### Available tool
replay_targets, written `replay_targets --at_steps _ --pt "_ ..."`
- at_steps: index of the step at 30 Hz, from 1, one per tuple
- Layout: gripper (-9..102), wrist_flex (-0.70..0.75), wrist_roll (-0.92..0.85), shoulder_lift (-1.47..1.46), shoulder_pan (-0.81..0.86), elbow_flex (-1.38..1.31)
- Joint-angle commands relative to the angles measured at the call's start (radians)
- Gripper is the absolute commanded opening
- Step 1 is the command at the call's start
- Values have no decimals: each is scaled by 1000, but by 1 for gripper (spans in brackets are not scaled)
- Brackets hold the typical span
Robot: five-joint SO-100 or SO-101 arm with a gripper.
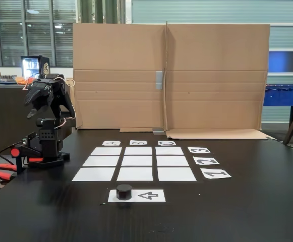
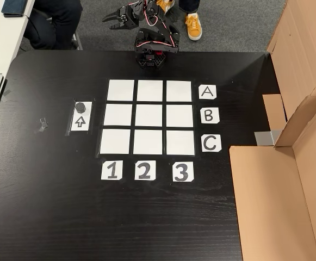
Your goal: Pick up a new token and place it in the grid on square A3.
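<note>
While the gripper [image 2: 113,17] hangs folded back above the arm's base [image 2: 149,57], off the table's far edge from the grid [image 2: 149,117], its fingers look spread with nothing between them. Beside the grid's "1" column, on the arrow sheet [image 2: 80,116], sits the token [image 2: 80,106], upright at the sheet's end nearest the arm. It looks light, rigid and probably smooth-sided; pinching across its round wall, low and centred, should hold it. Square A3 [image 2: 179,91] lies bare, next to the "A" label [image 2: 207,92].
</note>
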Motion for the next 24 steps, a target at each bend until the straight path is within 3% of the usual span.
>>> replay_targets --at_steps 1,16,24 --pt "6 -175 -6 -31 18 -34" --pt "6 -179 -6 -74 23 -67" --pt "14 -175 -2 -298 14 -232"
